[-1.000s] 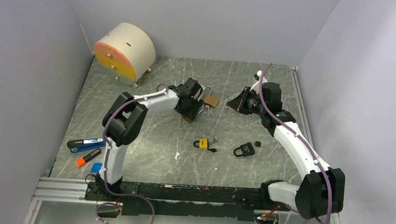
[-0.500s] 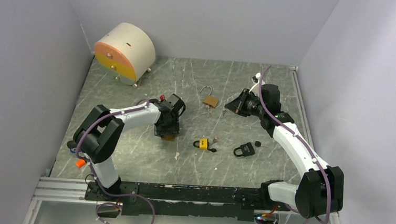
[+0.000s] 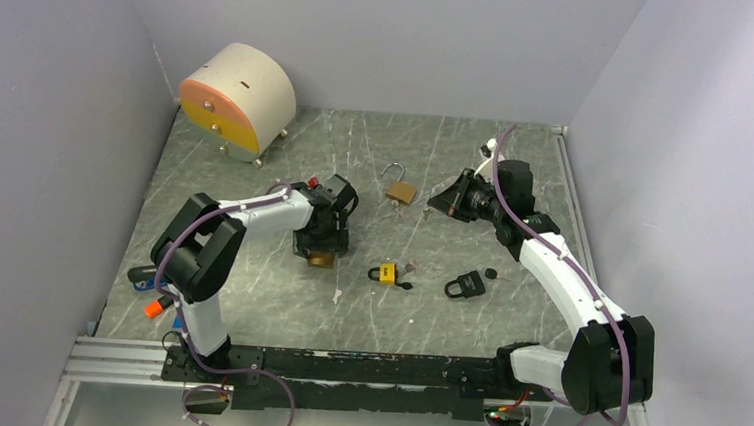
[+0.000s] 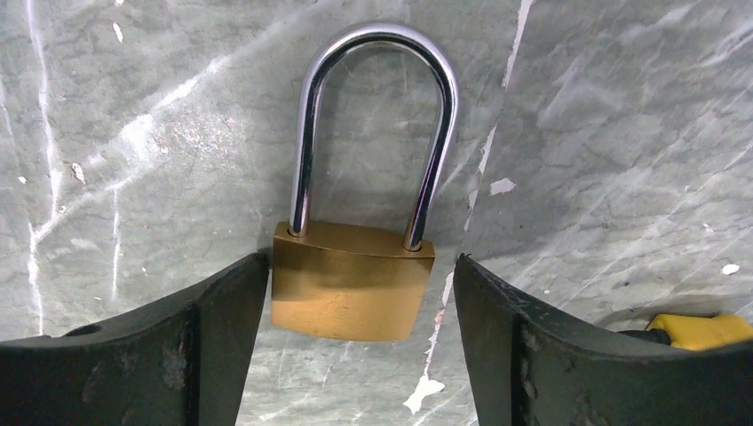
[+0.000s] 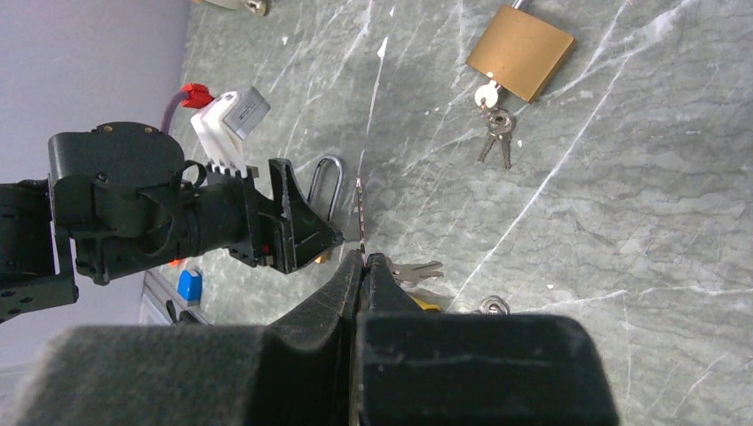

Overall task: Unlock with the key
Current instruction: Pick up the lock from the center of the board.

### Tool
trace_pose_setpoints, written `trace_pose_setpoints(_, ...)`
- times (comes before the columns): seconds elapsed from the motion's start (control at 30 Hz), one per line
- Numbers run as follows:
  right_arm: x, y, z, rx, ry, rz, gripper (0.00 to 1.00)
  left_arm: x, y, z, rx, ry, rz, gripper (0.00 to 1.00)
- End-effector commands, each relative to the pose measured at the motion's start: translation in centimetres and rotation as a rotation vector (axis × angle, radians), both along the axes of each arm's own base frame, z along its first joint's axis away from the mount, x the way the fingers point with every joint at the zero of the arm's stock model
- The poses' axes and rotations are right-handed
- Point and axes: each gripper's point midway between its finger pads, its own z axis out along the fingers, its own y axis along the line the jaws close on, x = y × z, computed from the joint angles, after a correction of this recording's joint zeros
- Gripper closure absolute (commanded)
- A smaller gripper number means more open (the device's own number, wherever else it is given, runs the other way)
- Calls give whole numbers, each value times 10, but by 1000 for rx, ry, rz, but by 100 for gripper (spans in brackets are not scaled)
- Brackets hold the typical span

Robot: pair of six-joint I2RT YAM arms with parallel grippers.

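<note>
A brass padlock (image 4: 351, 293) with a long closed steel shackle lies flat on the grey marble table (image 4: 622, 133). My left gripper (image 4: 360, 266) is open with a jaw on each side of the lock's body. The left finger (image 4: 222, 328) is almost against it and the right finger (image 4: 506, 337) stands a little off. In the top view the lock (image 3: 322, 260) peeks out under this gripper (image 3: 322, 249). My right gripper (image 5: 362, 257) is shut on a thin key (image 5: 359, 209) seen edge-on, held above the table at the far right (image 3: 439, 201).
A second brass padlock (image 3: 402, 191) with its shackle open and a key bunch (image 5: 493, 120) lies at the far middle. A yellow padlock (image 3: 383, 273) with keys and a black padlock (image 3: 465, 284) lie near the centre. A beige and orange drum (image 3: 238, 98) stands far left; markers (image 3: 154, 307) lie near left.
My left arm swung from beside the far brass padlock toward the near left, bringing the long-shackle padlock along, then shifted slightly right. The right arm has barely moved.
</note>
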Motion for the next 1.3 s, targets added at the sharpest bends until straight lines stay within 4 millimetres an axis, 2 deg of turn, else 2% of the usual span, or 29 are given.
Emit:
trace_pose_setpoints(0.0,7,2,15,22,-58,7,100,-3,-6,-3,-21,32,-42,22)
trace_pose_setpoints(0.07,6,2,14,24,-57,8,100,-4,-6,-3,-14,40,-56,26)
trace_pose_setpoints(0.3,7,3,14,25,-57,12,100,-8,-1,-2,15,73,-54,52)
trace_pose_setpoints(0.47,6,7,13,34,-54,32,100,-7,-6,6,-21,67,-21,57)
trace_pose_setpoints(0.57,6,12,15,21,-58,67,100,3,-17,26,-106,28,-2,59)
trace_pose_setpoints(0.67,2,27,15,26,-49,134,100,17,-24,50,-214,-24,41,61)
trace_pose_setpoints(0.83,-11,59,11,56,-23,285,100,38,-22,87,-406,-108,159,63)
trace_pose_setpoints(0.93,-22,84,10,28,-28,405,100,42,-18,103,-482,-127,227,63)
trace_pose_setpoints(1.03,-36,106,8,-7,-23,515,100,44,-24,121,-624,-127,287,63)
trace_pose_setpoints(1.13,-45,122,7,-25,-22,596,100,45,-33,139,-759,-126,330,63)
trace_pose_setpoints(1.27,-52,138,0,-83,8,657,100,44,-42,153,-881,-100,358,63)
